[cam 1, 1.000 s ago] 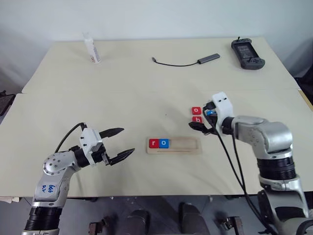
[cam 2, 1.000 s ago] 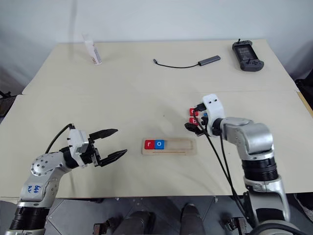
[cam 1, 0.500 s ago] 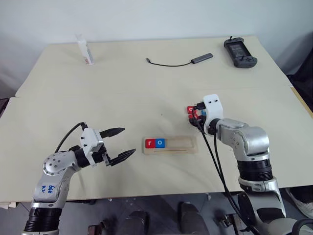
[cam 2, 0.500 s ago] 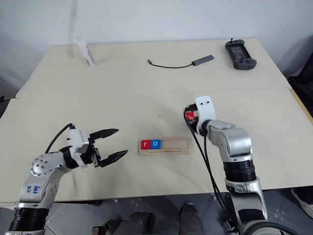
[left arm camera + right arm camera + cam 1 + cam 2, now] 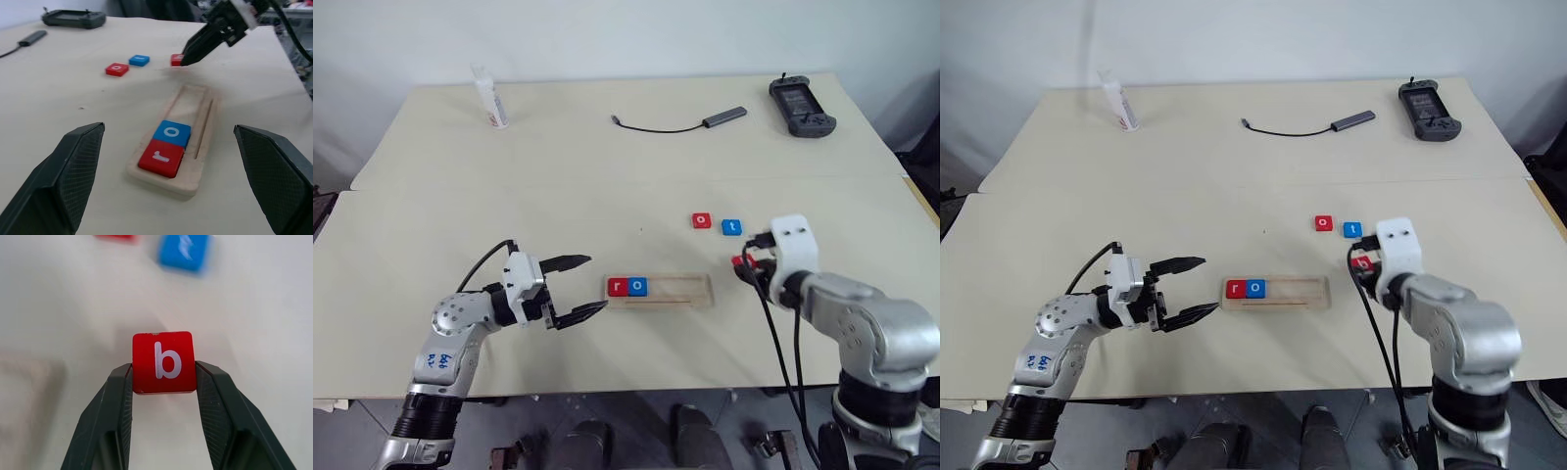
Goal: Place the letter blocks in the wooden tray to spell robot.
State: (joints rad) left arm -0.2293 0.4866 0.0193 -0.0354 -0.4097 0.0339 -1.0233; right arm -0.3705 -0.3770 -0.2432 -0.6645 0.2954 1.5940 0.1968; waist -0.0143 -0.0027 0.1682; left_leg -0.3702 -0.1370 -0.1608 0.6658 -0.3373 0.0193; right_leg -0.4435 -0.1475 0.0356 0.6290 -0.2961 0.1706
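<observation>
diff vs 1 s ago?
The right gripper has closed on the red b block and pulled it back from the red o block and blue t block. The left gripper, open, has edged toward the wooden tray. The tray's r and o are unchanged.

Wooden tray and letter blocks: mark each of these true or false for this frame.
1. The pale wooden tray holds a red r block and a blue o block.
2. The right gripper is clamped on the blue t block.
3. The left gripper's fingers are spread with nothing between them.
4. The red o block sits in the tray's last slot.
1. True: the pale wooden tray holds the red r block and the blue o block side by side at its left end.
2. False: the right gripper grips the red b block; the blue t block lies on the table.
3. True: the left gripper is open and empty.
4. False: the red o block lies on the table beside the t.
</observation>
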